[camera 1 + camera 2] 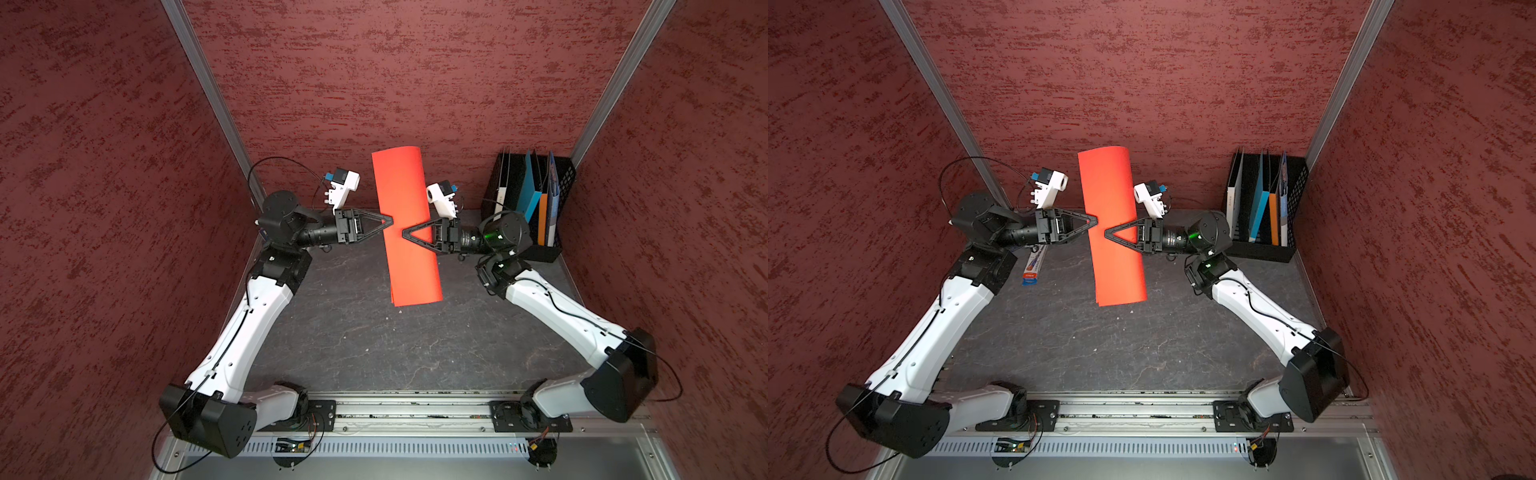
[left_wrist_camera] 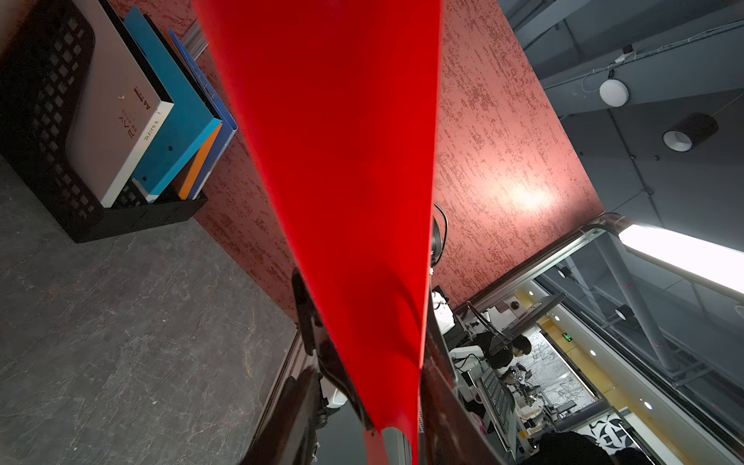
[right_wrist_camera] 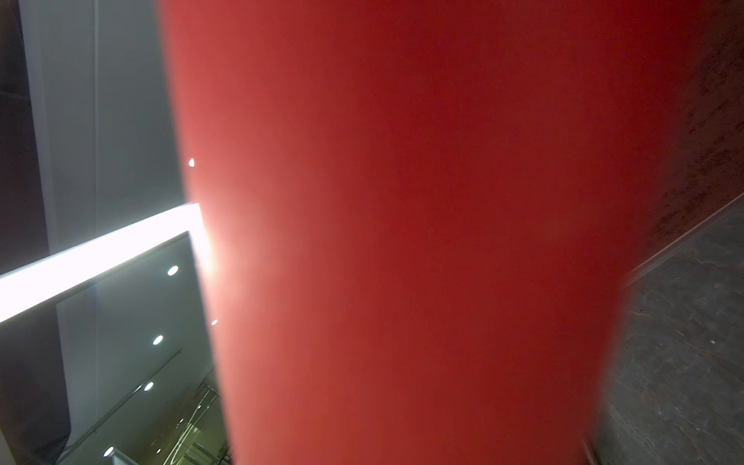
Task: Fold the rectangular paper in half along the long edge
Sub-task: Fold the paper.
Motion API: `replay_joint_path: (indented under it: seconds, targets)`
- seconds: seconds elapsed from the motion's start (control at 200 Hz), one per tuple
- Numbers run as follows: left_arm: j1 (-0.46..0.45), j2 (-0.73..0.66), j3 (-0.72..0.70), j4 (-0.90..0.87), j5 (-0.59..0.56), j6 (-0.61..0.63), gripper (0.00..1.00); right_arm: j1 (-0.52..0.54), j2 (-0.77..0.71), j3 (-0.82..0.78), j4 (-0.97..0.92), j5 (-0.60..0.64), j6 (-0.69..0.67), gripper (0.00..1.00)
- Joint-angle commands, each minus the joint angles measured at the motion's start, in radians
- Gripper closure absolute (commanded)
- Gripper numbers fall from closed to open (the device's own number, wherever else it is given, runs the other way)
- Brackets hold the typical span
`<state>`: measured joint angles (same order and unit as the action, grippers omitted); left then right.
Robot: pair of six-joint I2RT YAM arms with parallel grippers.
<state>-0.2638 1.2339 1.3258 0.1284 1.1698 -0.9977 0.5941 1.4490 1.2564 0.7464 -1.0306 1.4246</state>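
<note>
Top views, sheet: the rectangular paper (image 1: 401, 187) hangs above the surface (image 1: 353, 332). It is doubled over, with the rounded bend toward the right arm and the free long edges toward the left arm. The two layers sit slightly offset at the near corner.
Top views, left arm: the left end effector (image 1: 390, 221) meets the free-edge side at mid-length. Clenched or released cannot be told.
Top views, right arm: the right end effector (image 1: 405, 235) reaches over the bend side, its tip just beside the left one. Its grip cannot be told.
Left wrist view: the rectangular paper (image 2: 342, 161) runs between the dark fingers (image 2: 318, 342) and is smooth there. The file rack (image 2: 48, 100) stands well apart.
Right wrist view: the blurred rectangular paper (image 3: 402, 241) fills the middle of the frame, and no fingers are visible.
Step in hand (judgement): aligning the long edges before creasing.
Procedure: match the free edges corner to corner. Hold one side firm while the other adjusts. Lower the sheet to the surface, then flatten the bend from the middle outward.
Caution: on a thin sheet, a skewed pinch will likely set a slanted crease.
</note>
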Motion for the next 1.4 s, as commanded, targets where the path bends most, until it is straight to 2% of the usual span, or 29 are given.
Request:
replay_joint_path:
  seconds: [0.0, 0.165, 0.381, 0.521, 0.716, 0.947, 1.222, 1.393]
  targets:
    - [0.001, -0.021, 0.029, 0.017, 0.003, 0.001, 0.56, 0.0, 0.002, -0.006, 0.081, -0.025, 0.042, 0.59]
    - [0.001, -0.019, 0.04, 0.014, 0.008, 0.003, 0.62, 0.0, 0.002, -0.016, 0.122, -0.049, 0.083, 0.59]
    - [-0.001, -0.018, 0.05, 0.014, 0.008, 0.004, 0.65, 0.0, 0.002, -0.019, 0.2, -0.058, 0.138, 0.58]
    - [-0.006, -0.023, 0.054, 0.014, 0.009, 0.002, 0.83, -0.001, 0.002, -0.018, 0.181, -0.062, 0.128, 0.58]
    - [-0.011, -0.026, 0.049, 0.012, 0.004, 0.004, 0.89, 0.001, 0.002, -0.018, 0.143, -0.07, 0.106, 0.57]
    - [-0.015, -0.022, 0.055, 0.013, 0.002, 0.005, 1.0, 0.001, -0.044, -0.015, -0.107, -0.077, -0.067, 0.54]
    - [-0.015, -0.022, 0.054, 0.005, 0.001, 0.005, 1.0, -0.004, -0.098, 0.031, -0.411, -0.038, -0.271, 0.43]
    - [-0.025, -0.023, 0.052, -0.052, 0.0, 0.039, 1.0, -0.01, -0.126, 0.138, -0.655, 0.001, -0.44, 0.36]
